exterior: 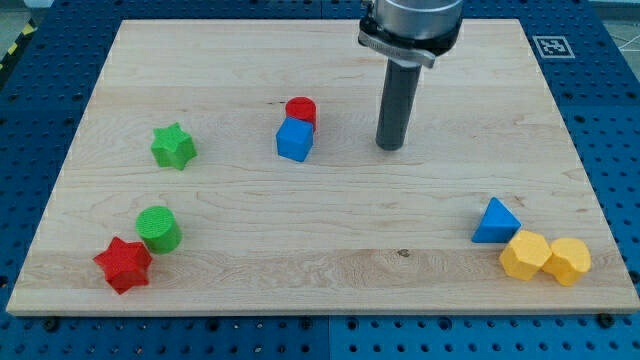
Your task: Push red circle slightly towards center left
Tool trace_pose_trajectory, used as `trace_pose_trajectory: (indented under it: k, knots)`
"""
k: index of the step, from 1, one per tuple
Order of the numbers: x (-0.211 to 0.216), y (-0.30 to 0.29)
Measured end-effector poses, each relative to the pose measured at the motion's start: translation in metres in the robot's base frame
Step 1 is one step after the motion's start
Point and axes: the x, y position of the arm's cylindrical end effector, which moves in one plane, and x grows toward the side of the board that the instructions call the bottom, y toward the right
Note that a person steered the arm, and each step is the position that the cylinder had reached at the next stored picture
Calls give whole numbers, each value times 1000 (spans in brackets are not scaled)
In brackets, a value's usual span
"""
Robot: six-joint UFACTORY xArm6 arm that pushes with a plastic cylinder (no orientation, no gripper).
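The red circle sits a little above and left of the board's middle, touching a blue cube just below it. My tip rests on the board to the right of both, roughly a rod's width and more apart from them, level with the blue cube.
A green star lies at the left. A green circle and a red star touch at the bottom left. A blue triangle and two yellow blocks cluster at the bottom right. The wooden board ends at blue perforated surround.
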Motion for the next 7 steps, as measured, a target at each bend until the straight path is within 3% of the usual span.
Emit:
trace_pose_trajectory:
  k: [3,7]
  knots:
    - [-28,-48]
    - [-36,-93]
